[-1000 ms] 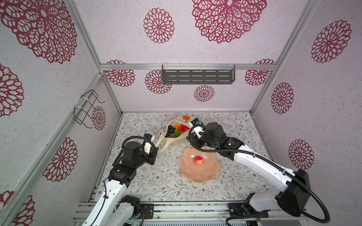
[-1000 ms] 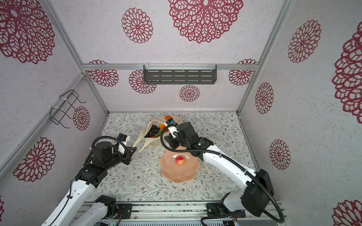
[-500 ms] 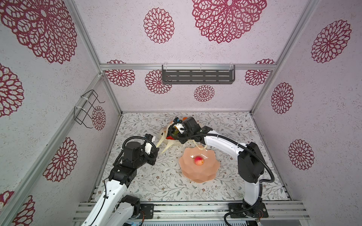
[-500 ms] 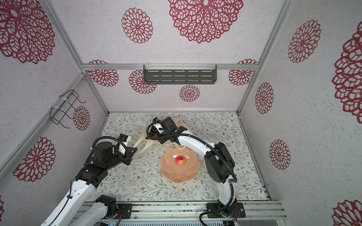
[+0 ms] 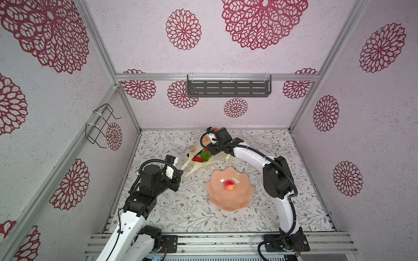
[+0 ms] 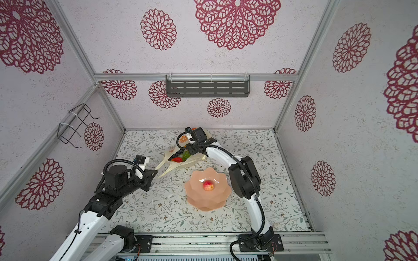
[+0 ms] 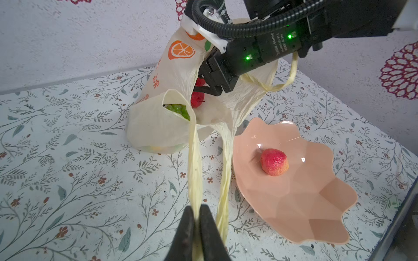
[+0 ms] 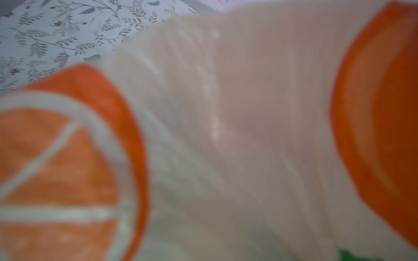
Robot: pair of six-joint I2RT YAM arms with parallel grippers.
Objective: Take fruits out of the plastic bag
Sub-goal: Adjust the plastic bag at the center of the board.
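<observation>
Lettering (image 7: 156, 82) on plastic bag (image 7: 158, 126) is unreadable; left gripper (image 7: 196, 211) pinches handle (image 7: 194, 169), right gripper (image 7: 204, 87) unclear.

Bright even light, soft shadows, glare on bowl (image 7: 294, 192), plastic bag (image 8: 226, 135) close-up blurred

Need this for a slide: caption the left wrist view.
Left tool pinches a handle of the plastic bag; right tool reaches into its mouth; one red fruit sits in the bowl.
</observation>
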